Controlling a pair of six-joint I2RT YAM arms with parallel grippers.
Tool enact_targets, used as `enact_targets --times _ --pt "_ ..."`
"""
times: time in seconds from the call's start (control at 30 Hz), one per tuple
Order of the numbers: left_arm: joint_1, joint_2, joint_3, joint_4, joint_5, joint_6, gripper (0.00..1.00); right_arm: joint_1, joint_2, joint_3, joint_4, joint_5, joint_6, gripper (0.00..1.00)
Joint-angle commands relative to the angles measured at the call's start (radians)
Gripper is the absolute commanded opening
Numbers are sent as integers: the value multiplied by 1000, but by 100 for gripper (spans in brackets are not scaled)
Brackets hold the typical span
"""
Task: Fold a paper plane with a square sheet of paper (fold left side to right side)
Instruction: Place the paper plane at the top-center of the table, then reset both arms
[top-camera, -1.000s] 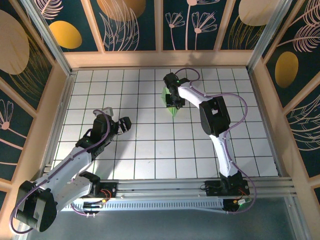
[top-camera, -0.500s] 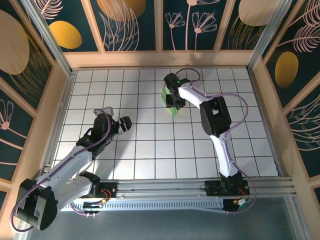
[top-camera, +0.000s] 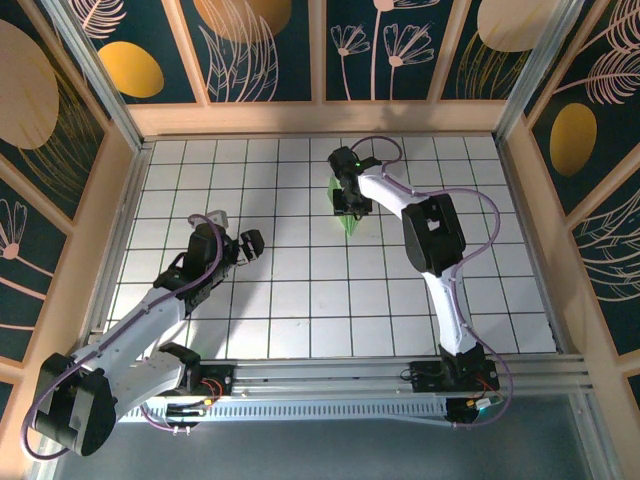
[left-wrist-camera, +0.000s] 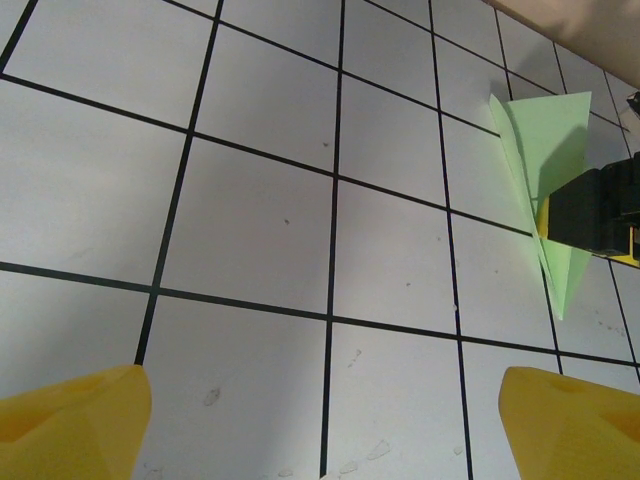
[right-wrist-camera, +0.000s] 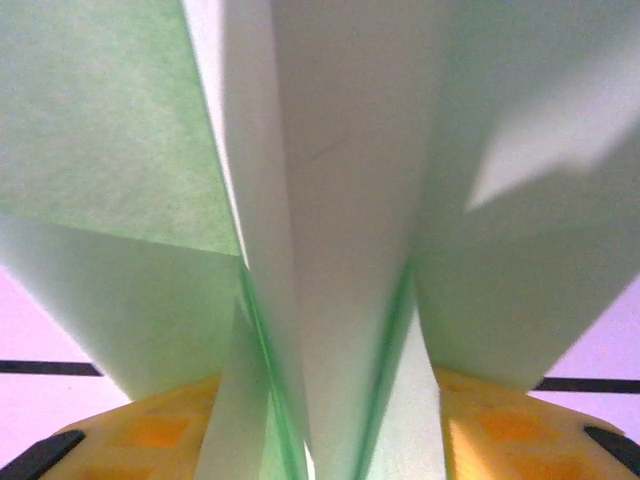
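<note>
At the far middle of the worktop (top-camera: 300, 300), the paper plane (top-camera: 347, 222) lies nose toward me, straddled by my right tool (right-wrist-camera: 330, 435); whether it pinches the paper I cannot tell. My left tool (top-camera: 240, 238) hangs released, well apart to the near-left.

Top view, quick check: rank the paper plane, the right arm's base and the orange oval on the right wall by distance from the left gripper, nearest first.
From the left gripper:
1. paper plane, to its right, mid-table.
2. right arm's base, near edge, right side.
3. orange oval, right wall, far end.
</note>
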Motion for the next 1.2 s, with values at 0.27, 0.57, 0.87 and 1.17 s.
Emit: enact_targets --times 0.27,0.57,0.87,1.17 --pt "7 27 70 -1 -32 19 92 16 -152 -44 -45 46 6 54" --pt "49 43 110 18 -102 33 99 15 -463 -293 82 123 -28 67" --pt "290 13 55 109 -96 40 99 -144 -955 -793 383 205 -61 93" --pt "310 -66 -135 471 -397 247 99 -478 -1364 -1337 914 174 -38 99"
